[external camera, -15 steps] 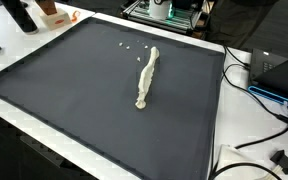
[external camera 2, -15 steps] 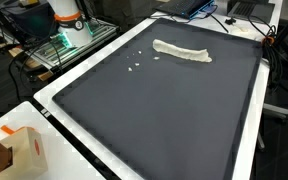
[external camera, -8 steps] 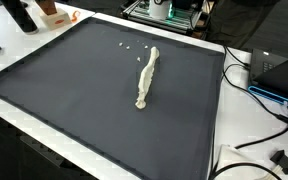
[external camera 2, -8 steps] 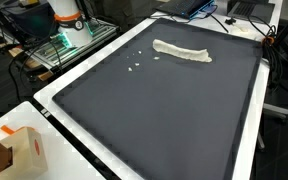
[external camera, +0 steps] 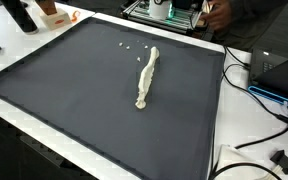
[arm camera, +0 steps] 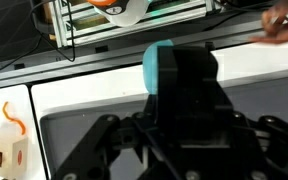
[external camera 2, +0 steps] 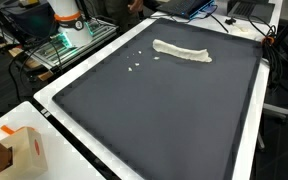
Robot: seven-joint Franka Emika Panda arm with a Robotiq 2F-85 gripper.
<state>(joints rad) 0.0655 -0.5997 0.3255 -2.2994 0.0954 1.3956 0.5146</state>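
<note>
A twisted strip of pale dough (external camera: 147, 78) lies on a big dark mat (external camera: 74, 85), toward its far side; the same dough (external camera 2: 181, 51) and mat (external camera 2: 164, 115) show in both exterior views. A few white crumbs (external camera: 127, 46) dot the mat close by. Both exterior views contain only the arm's base. In the wrist view the gripper (arm camera: 184, 130) is a dark block holding a teal thing, filling the lower frame above the mat's edge. Its fingertips are in the picture, and the teal thing shows between them.
A person's hand (external camera: 210, 12) reaches in at the back of the table, also seen as the hand (arm camera: 281, 24) in the wrist view. An orange and white box (external camera 2: 19, 150) stands off one mat corner. A laptop (external camera: 281, 75) and cables (external camera: 254, 148) crowd one side. A metal rack (arm camera: 134, 22) stands behind.
A person's hand has come into view at the back edge of the table. The dough and everything on the mat have stayed put.
</note>
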